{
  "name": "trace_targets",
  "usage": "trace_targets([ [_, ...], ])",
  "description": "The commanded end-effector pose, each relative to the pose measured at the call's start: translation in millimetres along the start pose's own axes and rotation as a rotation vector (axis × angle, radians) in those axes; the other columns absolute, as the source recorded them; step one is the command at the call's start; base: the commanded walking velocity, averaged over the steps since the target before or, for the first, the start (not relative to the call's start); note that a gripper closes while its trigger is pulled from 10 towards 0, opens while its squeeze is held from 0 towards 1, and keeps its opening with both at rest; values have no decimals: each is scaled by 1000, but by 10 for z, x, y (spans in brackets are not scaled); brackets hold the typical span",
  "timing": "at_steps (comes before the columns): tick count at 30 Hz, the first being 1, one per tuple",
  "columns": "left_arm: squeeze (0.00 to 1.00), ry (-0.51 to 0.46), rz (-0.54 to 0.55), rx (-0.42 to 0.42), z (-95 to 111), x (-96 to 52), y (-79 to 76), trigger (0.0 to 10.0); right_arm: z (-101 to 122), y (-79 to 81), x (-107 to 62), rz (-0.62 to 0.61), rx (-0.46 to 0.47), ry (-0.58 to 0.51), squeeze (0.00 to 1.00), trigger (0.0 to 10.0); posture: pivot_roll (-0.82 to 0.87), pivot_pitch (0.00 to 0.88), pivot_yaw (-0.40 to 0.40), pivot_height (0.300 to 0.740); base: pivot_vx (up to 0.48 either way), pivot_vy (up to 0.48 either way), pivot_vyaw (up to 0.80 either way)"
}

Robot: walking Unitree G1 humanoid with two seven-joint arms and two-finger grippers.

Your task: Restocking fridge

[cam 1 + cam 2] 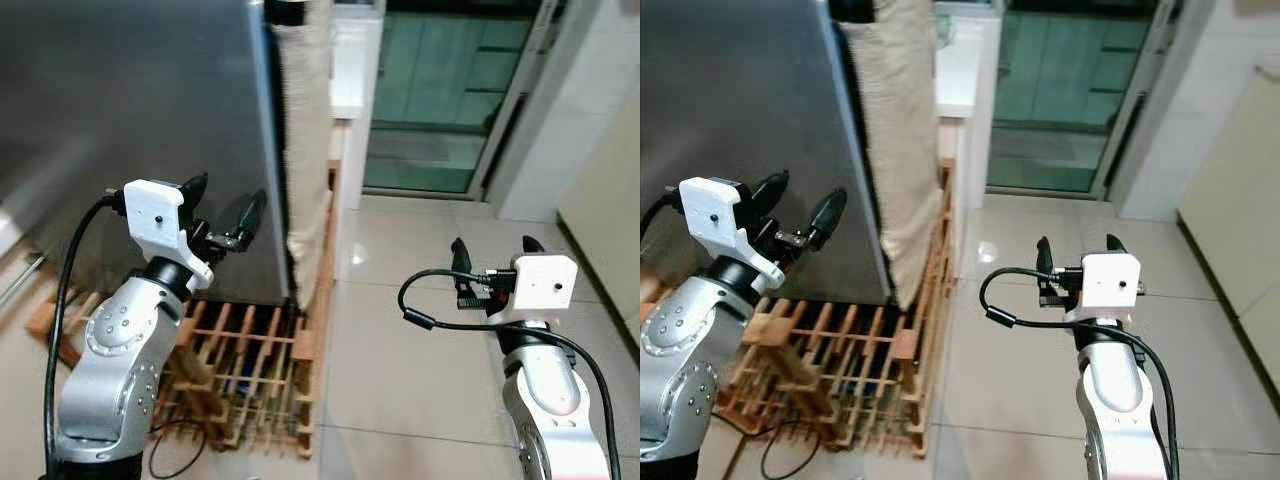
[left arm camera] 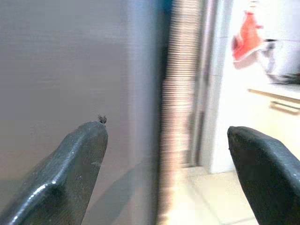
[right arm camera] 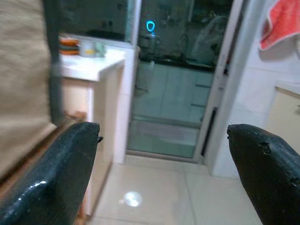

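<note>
the robot is standing before the closed fridge (image 1: pixel 130 110), which is filling the 10 o'clock part of the head view; its grey door is reaching down to the wooden pallet (image 1: pixel 255 370) at 6 o'clock. the left gripper (image 1: pixel 222 214) is hovering near the door's right edge, fingers apart and holding nothing. the right gripper (image 1: pixel 492 252) is waiting at 4 o'clock over the tiled floor (image 1: pixel 400 340), also spread and empty.

the step is probably opening the door. for doing it well, the left gripper should be hooking the door's free edge, beside the beige cloth (image 1: pixel 305 130), not pushing the flat face.

the fridge is standing upright, long axis vertical, front facing the robot.
</note>
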State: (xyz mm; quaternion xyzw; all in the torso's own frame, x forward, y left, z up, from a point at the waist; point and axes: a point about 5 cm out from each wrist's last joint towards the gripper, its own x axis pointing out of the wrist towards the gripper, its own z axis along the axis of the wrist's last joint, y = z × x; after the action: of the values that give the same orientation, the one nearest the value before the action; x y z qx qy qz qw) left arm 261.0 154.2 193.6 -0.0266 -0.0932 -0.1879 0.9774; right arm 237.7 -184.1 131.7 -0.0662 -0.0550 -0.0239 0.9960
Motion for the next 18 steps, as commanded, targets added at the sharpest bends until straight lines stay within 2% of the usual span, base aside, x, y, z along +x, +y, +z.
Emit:
trace_targets([
  [1,0,-3,3,30,23,-9,5,10000,-11,-2,9,1,-2,1,0,10000,-32,0,20,740,0,-420,0],
  [7,0,20,64,72,-16,32,55,10000,-7,27,41,11,0,-3,0,10000,-24,0,16,740,0,0,0],
  [9,0,53,130,126,-64,96,135,10000,-1,48,65,15,3,-9,0,10000,-22,0,16,740,0,0,0],
  [11,0,64,153,142,-82,116,160,10000,1,55,72,17,4,-11,0,10000,-22,0,16,740,0,0,0],
  [12,0,86,183,159,-117,150,194,10000,6,58,81,17,6,-14,0,10000,-17,0,12,740,0,0,0],
  [15,0,123,260,130,-211,349,269,10000,10,80,115,19,13,-19,0,10000,-22,0,9,740,0,0,0],
  [18,0,114,266,105,-187,480,265,10000,20,105,130,28,14,-25,0,10000,-27,0,10,740,0,0,0],
])
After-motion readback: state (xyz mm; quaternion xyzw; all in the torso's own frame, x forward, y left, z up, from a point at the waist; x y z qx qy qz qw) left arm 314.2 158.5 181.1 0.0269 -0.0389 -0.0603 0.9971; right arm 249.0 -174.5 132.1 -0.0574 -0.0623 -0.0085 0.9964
